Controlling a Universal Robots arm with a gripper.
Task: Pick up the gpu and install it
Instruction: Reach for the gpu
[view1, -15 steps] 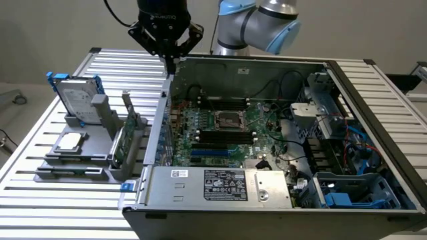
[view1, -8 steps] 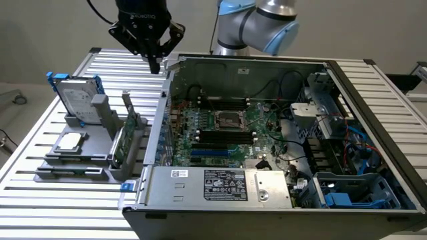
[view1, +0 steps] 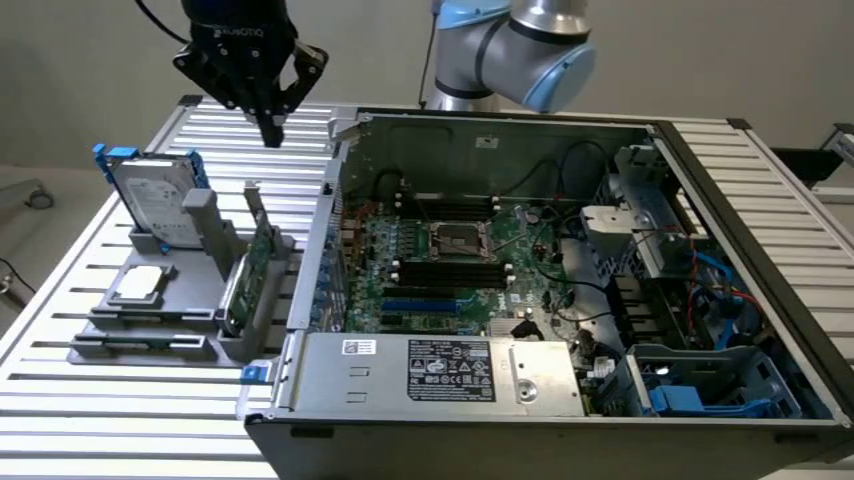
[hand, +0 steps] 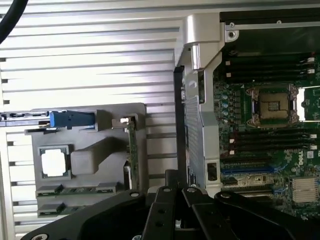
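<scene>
Hovering over the table (view1: 80, 400), the claw (view1: 274, 135) is pinched shut and empty, well above the gpu (view1: 251, 280) on the exterior view's left.

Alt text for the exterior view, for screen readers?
The gripper, shut and empty, hangs over a slatted table, apart from the gpu, which stands on edge in a gray holder beside a hard drive and a square chip. At the exterior view's right lies an open computer case with its motherboard exposed.

Bright, even light.
We see glare whitening the ribbed silver metal counter (hand: 90, 60); the open grey computer case (view1: 534, 445) lies shadowed inside.
</scene>
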